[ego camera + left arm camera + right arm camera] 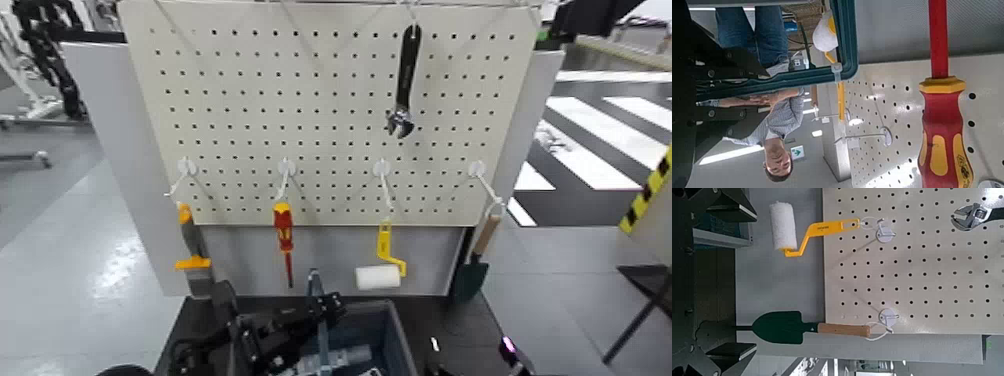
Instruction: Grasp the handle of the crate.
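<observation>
The left gripper [300, 325] sits low over the crate [395, 330], right at the handle [316, 300], a thin grey-blue bail standing up from the middle of the bin. In the left wrist view the bar [789, 77] runs close across the camera, but whether the fingers have closed on it or only flank it I cannot tell. The right gripper shows partly at the bottom edge of the head view; its fingers show spread open in the right wrist view. The risk I see is a partial hold: if the bar lies near the fingertips, it may slip out on a lift. The red-yellow screwdriver [284, 238] hangs from the pegboard [330, 100] just above, so a rising arm could knock it
</observation>
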